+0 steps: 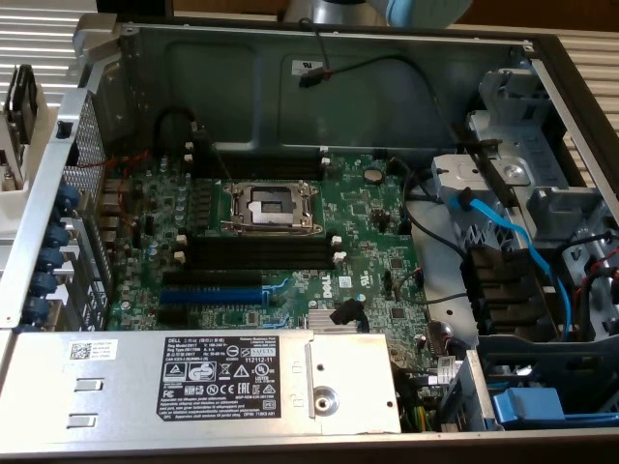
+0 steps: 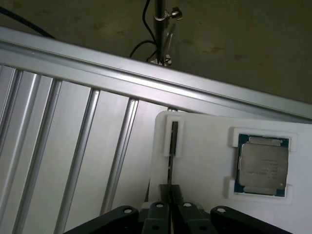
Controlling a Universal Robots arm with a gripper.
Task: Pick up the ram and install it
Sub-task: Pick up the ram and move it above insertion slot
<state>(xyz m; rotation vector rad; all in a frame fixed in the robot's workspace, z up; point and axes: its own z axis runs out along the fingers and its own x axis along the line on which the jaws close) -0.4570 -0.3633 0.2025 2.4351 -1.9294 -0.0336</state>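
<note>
One ram (image 2: 170,170), seen edge-on as a thin dark line, standing upright in the slotted clip of a white holder (image 2: 204,161), near a processor (image 2: 261,165) seated in its own recess of the same holder. Holder resting on a ribbed aluminium counter (image 2: 73,146). Tool (image 2: 170,209) at about the stick's middle, black fingers (image 2: 158,212) drawn together on either flat face with no gap visible between pad and board. Closing on the ram, by the look of it, with the stick not yet out of its clip.

In the exterior view, an open computer case (image 1: 387,87) with a green motherboard (image 1: 377,222) at centre frame. Long black memory slots (image 1: 256,253) lying empty just below the processor socket (image 1: 269,206). Blue expansion slot (image 1: 208,295) lower in the frame, toward the exterior view's left.

Probably very light and rigid along its length, but thin, fragile at the chips, and easy to tip sideways once free of the clip. Smooth faces, so little to resist slipping under a weak squeeze. Safest hold, judging from here: across the two flat faces near the middle of the upper long edge, clear of the contact edge meant for the slot, and square to the board to avoid twisting it.
</note>
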